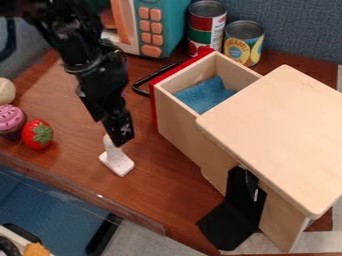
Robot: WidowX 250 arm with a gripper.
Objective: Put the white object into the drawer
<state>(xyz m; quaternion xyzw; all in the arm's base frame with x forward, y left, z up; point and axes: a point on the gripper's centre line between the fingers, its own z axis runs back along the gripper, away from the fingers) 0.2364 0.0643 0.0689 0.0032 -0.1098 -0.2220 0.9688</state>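
Observation:
The black gripper point(119, 134) hangs over the left-centre of the table, directly at the white object point(117, 160). This object has a narrow upper part and a wider, flat lower end. Its narrow part meets the gripper's lower end and is partly hidden there; whether it is held I cannot tell. To the right, the wooden drawer point(184, 123) is pulled out of its cabinet, with its red front facing left and a blue cloth point(204, 95) inside.
The cabinet's flat top point(280, 135) spans the right side. A black handle point(141, 86) sticks out from the drawer front. Behind stand two cans point(244, 42) and a teal toy microwave point(163, 25). A strawberry point(37, 134) and a pink cupcake point(10, 120) sit at far left.

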